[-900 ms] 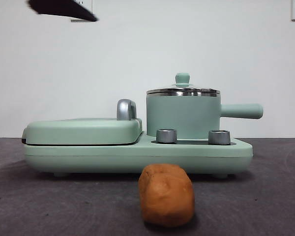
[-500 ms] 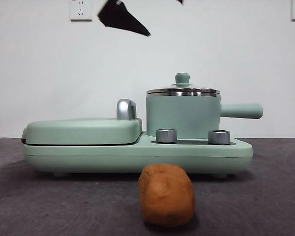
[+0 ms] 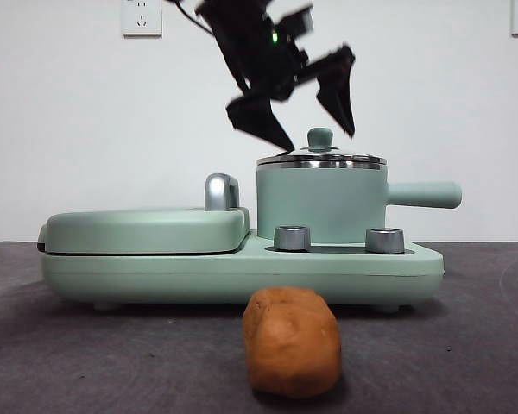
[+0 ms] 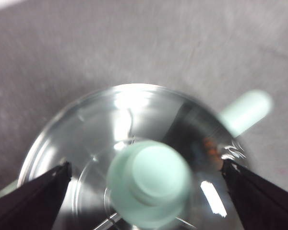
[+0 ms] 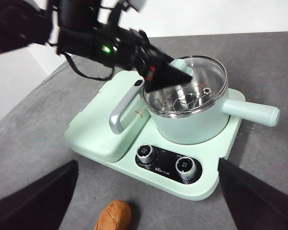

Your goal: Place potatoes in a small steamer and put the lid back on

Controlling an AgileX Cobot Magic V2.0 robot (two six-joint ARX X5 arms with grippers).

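So you were at the first step: getting the lid off so the potato could go in. Your tabletop [image 3: 483, 345] was dark grey and looked a bit rough, like felt. On it sat the big mint-green cooker base [image 3: 242, 272], smooth and rounded, with a flat grill cover [image 3: 147, 228] on one side and two shiny round dials [image 3: 293, 239] at the front.

On the other side of the base stood the small steamer [image 3: 321, 203], a round mint pot with a steel rim and a straight handle sticking out. The lid [image 5: 201, 79] was on the pot, not yet lifted. It was clear glass with a shiny steel edge, and you could see a wire rack through it.

Your left end effector [image 3: 304, 108] hung just over the lid with its two black jaws spread wide, one on each side of the knob [image 4: 149, 184] and not touching it. That knob was small, round and smooth, so I think you needed to come down a little more, close gently on it, and then lift straight up.

Your right end effector [image 5: 149, 201] waited well back, jaws wide apart, holding nothing.

The potato [image 3: 292, 341] lay on the tabletop just in front of the base. It was orange-brown, lumpy and dull-skinned.
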